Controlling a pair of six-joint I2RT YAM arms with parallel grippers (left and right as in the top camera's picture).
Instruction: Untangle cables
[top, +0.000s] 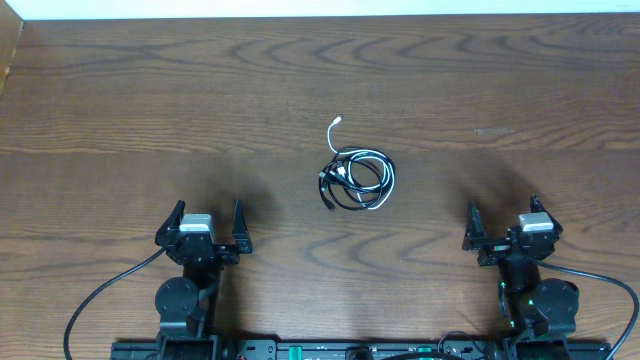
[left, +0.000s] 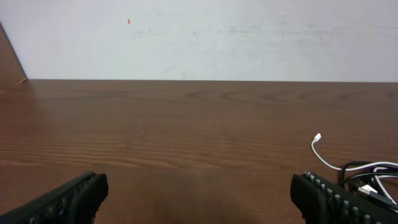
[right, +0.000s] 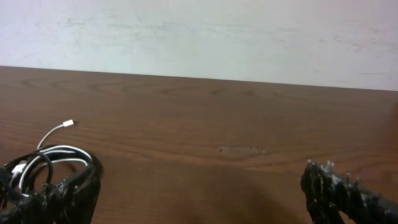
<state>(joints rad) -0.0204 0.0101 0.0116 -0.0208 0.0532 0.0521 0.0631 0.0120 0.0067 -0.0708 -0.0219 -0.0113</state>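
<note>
The cables (top: 357, 176) lie in one tangled coil of black cords and a white one at the table's middle, the white plug end (top: 337, 124) sticking out toward the far side. The coil also shows at the right edge of the left wrist view (left: 367, 177) and at the left edge of the right wrist view (right: 43, 163). My left gripper (top: 209, 222) is open and empty at the near left, well apart from the coil. My right gripper (top: 503, 222) is open and empty at the near right, also apart from it.
The wooden table (top: 150, 110) ends at a white wall at the far side. Thicker black wires run from the grippers' wrists at the near left (top: 100, 295) and the near right (top: 610, 285). A faint scuff mark (top: 492, 130) is on the wood at the far right.
</note>
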